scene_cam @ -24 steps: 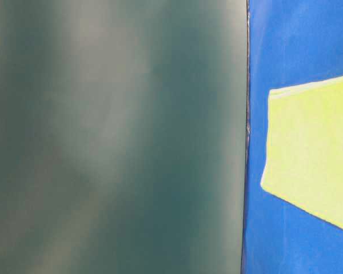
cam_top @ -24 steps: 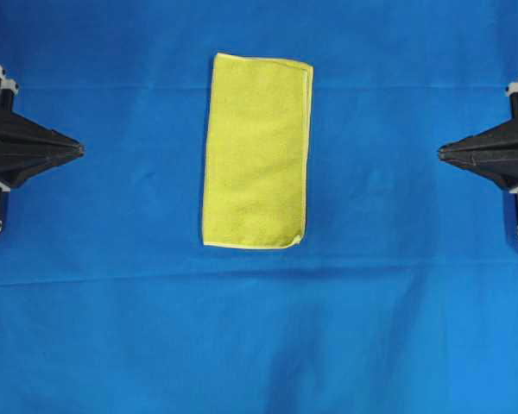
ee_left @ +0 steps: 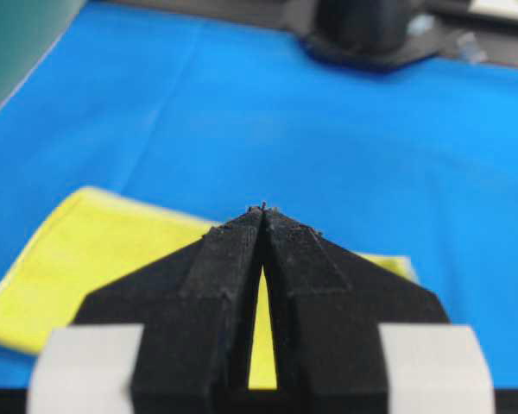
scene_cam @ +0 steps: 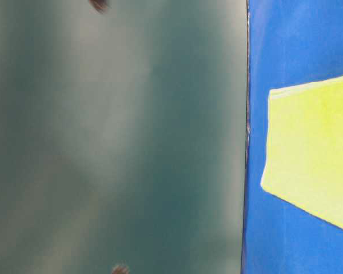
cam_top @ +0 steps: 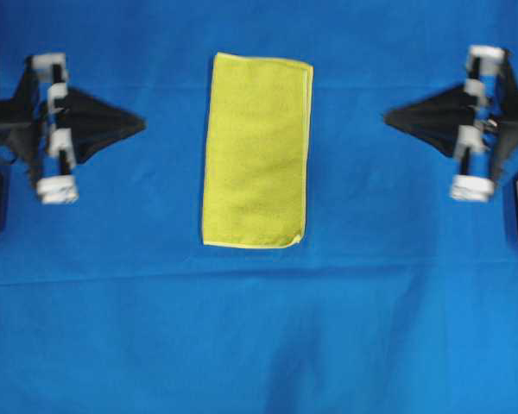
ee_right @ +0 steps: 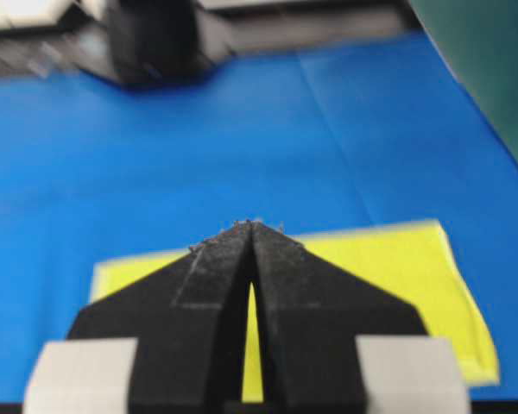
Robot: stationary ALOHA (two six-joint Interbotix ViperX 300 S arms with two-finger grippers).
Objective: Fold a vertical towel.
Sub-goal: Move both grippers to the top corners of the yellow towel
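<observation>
Blue cloth point(cam_top: 259, 328) covers the whole work surface, and on it, at centre and slightly toward the far edge in the overhead view, the yellow-green towel point(cam_top: 257, 151) lies flat with its long side running away from the viewer, a pale hem along its edges. Left gripper point(cam_top: 142, 122) and right gripper point(cam_top: 387, 114) point toward the towel from opposite sides, both well apart from it; each has its jaws pressed together at the tips and grasps nothing
</observation>
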